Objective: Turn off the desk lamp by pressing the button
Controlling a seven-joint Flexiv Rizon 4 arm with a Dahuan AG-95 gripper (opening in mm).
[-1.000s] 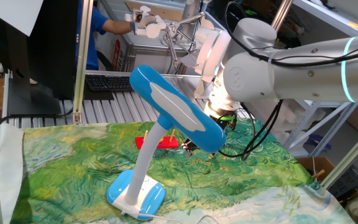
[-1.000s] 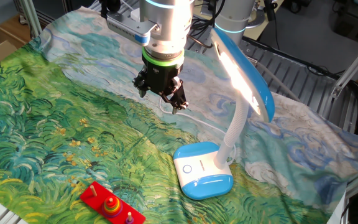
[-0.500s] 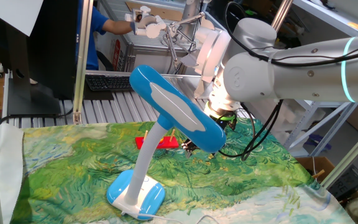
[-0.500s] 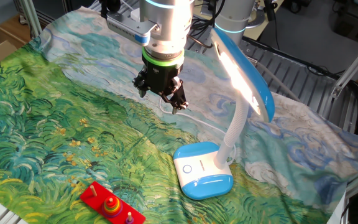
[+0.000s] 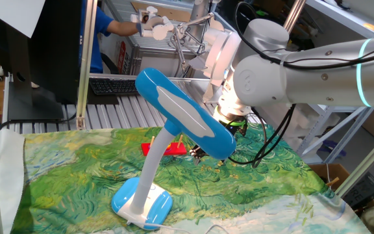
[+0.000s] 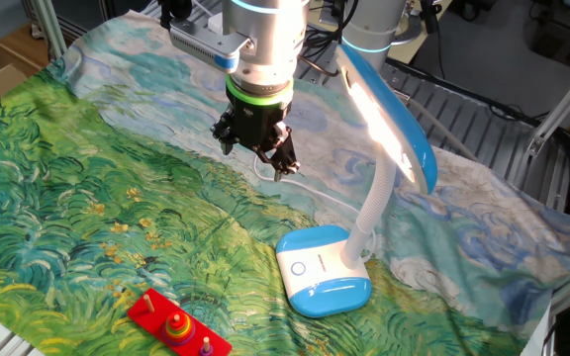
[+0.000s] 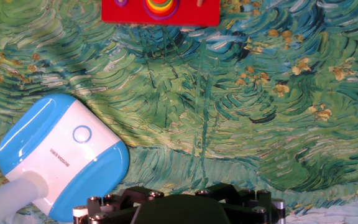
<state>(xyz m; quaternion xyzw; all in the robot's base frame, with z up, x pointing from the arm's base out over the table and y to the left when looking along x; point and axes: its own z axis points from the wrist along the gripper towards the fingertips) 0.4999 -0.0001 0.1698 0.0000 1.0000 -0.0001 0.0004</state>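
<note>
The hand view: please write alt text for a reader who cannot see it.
Seen from above, the desk lamp base, blue and white with a round button, sits lower left on a green painted-pattern cloth. A red toy board lies at the top edge.

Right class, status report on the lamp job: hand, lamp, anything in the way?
Hand open, empty, hanging above the cloth. Desk lamp lit, its button untouched, off to the hand's side. Red ring toy well clear; nothing between them.
</note>
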